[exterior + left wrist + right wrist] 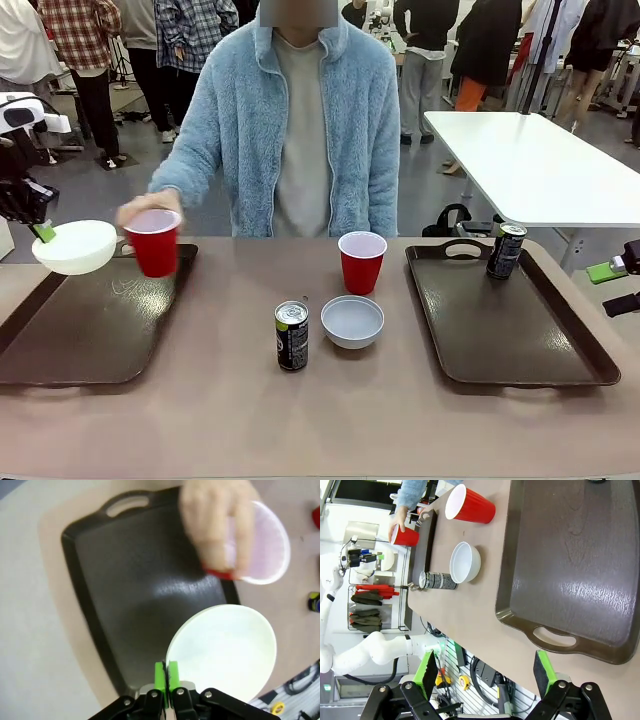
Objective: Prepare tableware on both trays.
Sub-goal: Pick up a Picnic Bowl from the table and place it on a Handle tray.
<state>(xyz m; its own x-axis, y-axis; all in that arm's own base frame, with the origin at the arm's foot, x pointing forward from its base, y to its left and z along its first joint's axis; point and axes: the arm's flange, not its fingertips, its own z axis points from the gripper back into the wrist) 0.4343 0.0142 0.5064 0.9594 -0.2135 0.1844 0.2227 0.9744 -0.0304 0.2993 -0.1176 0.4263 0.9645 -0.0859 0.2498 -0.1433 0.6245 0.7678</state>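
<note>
White bowl (pixel 75 247), round, smooth and glossy, pinched at its thin rim between the green pads of the left gripper (pixel 166 672), pads shut tight on the edge. Held in the air above the left tray (pixel 125 580): dark brown plastic with a slight sheen, raised rim, rounded corners, cut-out handle at the end away from the gripper. Just beyond the bowl, a red cup (pixel 155 243) with a pale inside, gripped from above by the person's hand (pixel 140 207), motion-blurred; touching the tray or not, cannot tell.

Farther off, toward the middle of the tan tabletop (pixel 400 430): second red cup (pixel 361 262) upright, pale grey bowl (pixel 352 322) just in front of it, small dark can (pixel 291 336) upright beside that bowl. Yellow-green patch on the label, print too small to read.

Right gripper (pixel 485 667) spread wide, nothing between the fingers, in the air beside the nearest handle end of the right tray (pixel 570 555). At that tray's far end, another dark can (pixel 506 250), upright, lettering unreadable.
</note>
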